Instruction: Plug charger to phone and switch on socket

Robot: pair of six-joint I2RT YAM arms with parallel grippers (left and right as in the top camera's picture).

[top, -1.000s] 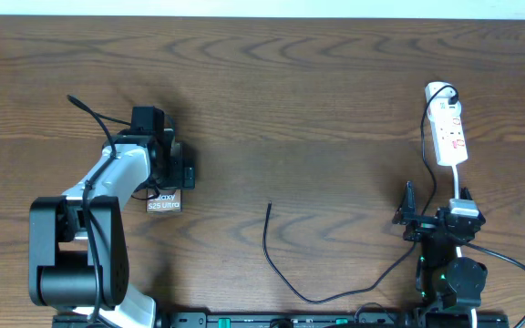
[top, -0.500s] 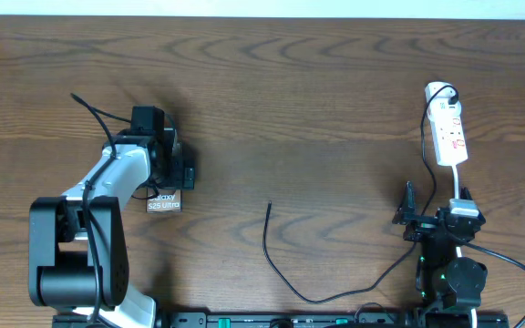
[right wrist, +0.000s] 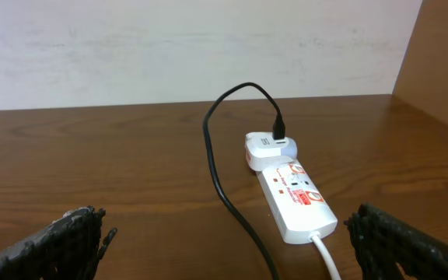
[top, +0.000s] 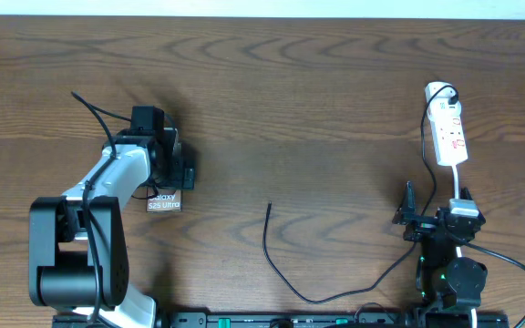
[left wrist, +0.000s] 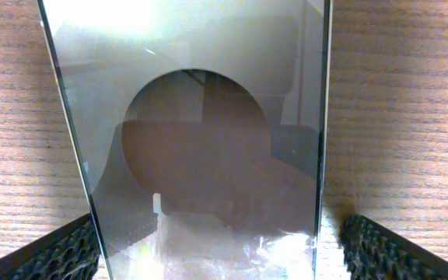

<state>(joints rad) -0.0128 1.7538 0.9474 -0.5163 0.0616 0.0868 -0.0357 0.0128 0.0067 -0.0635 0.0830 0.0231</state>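
1. Closest to me, near the front edge of the brown wooden table (top: 335, 82), lies the charger (top: 285, 278), a thin black curvy cable. Its small plug tip (top: 270, 206) points away from me, out in the bare middle. Nothing holds it.
2. A bit further back on the right sits my right gripper (right wrist: 224, 237). Its jaws are wide open and hold nothing. It looks across the table toward the socket.
3. Over on the left is the phone (left wrist: 208, 155), a flat, shiny, dark grey slab lying on the wood. My left gripper (left wrist: 224, 253) is right down over it, with one black finger (left wrist: 61, 249) on each side. The jaws are wide open, and as far as I can see they are not squeezing the phone. The phone is well apart from the plug tip.
4. Farthest away, at the back right, is the socket (top: 449, 132), a small, long white power strip with red marks. A black plug sits in its far end. I cannot tell if its switch is on.
5. I think I am at the first step, getting hold of the phone. Next I should close the left jaws softly on its slippery sides. Then the right gripper must fetch the plug tip and line it up with the phone's port, which I cannot see. The switch comes last.
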